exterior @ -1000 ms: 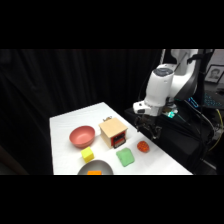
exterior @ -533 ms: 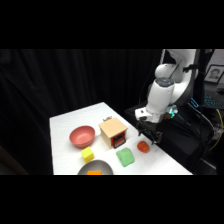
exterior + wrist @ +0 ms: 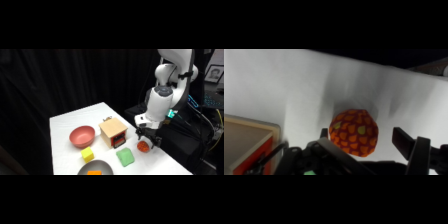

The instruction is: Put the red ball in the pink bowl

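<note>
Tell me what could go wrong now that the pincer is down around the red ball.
1. The red ball is round and sits between the open pincer fingers, so an off-centre squeeze could squirt it away.
2. It lies near the table edge in the side view, so it might roll off.
3. The tan box stands between ball and pink bowl; a low carry could clip it.

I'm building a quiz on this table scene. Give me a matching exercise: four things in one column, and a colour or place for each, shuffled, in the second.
Things:
1. red ball
2. pink bowl
3. green block
4. tan box

Descriptions:
A. between the bowl and the ball
B. directly under the gripper
C. flat, light green
D. round, left of the box

Pairs: 1-B, 2-D, 3-C, 4-A
</note>
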